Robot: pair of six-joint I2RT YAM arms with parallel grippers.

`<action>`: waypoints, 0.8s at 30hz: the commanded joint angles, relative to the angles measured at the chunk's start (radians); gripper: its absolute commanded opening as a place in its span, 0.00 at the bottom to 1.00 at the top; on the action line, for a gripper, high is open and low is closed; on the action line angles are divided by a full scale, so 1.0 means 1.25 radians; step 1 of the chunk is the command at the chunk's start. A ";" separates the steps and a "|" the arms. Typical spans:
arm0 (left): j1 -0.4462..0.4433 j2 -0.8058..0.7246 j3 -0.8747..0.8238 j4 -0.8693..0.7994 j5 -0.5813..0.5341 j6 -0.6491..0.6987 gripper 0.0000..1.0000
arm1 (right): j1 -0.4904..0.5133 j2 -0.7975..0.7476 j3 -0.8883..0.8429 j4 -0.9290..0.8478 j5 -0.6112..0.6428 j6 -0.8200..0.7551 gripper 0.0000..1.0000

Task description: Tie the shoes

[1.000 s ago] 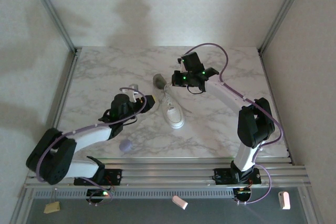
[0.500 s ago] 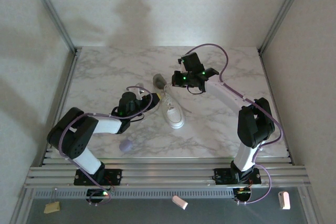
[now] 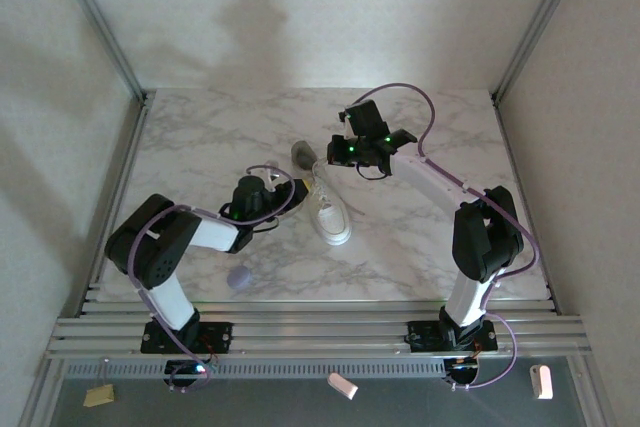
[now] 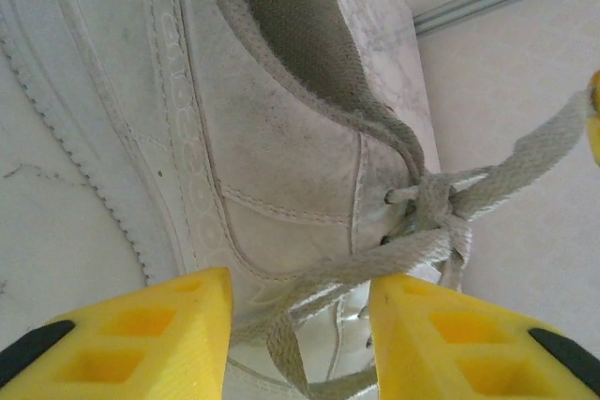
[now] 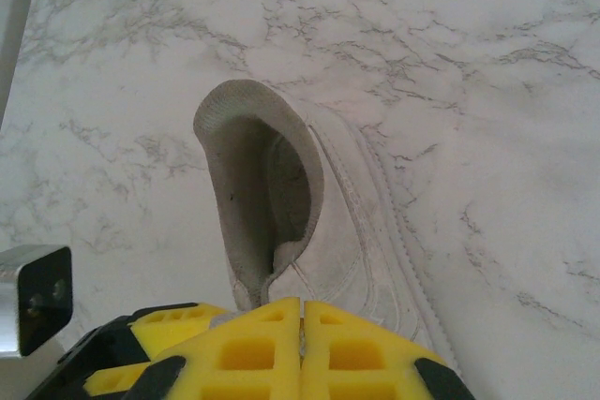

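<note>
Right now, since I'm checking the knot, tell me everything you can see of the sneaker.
The sneaker is small, white, low-top and leather-looking, with a ribbed sole and grey lining. It sits upright on the marble table, toe toward the arms. Its flat laces cross once by the top eyelets; one strand passes through the open left pincer.

Dim soft light, wall shadows, close-ups blurred

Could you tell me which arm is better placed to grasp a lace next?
Left. The left gripper is open astride a lace by the knot on the sneaker, so it likely needs only to close. The right gripper is shut.
</note>
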 commanded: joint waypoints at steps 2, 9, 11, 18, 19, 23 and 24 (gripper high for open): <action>-0.005 0.022 0.031 0.041 0.018 -0.009 0.32 | -0.006 -0.014 0.000 -0.009 -0.014 0.002 0.00; -0.005 -0.028 0.016 -0.013 -0.031 0.024 0.04 | -0.006 -0.018 -0.004 -0.013 0.001 -0.002 0.00; -0.005 -0.065 0.017 -0.077 -0.066 0.054 0.00 | -0.005 -0.021 -0.005 -0.020 0.020 -0.010 0.00; -0.006 -0.175 0.025 -0.338 -0.173 0.151 0.00 | -0.005 -0.003 0.016 -0.106 0.187 -0.049 0.00; -0.006 -0.180 0.022 -0.365 -0.181 0.160 0.00 | -0.006 0.004 0.022 -0.117 0.205 -0.054 0.00; -0.005 -0.189 0.011 -0.448 -0.230 0.193 0.00 | -0.005 0.022 0.035 -0.147 0.243 -0.067 0.00; -0.005 -0.189 0.009 -0.485 -0.243 0.200 0.00 | -0.005 0.028 0.040 -0.155 0.250 -0.070 0.00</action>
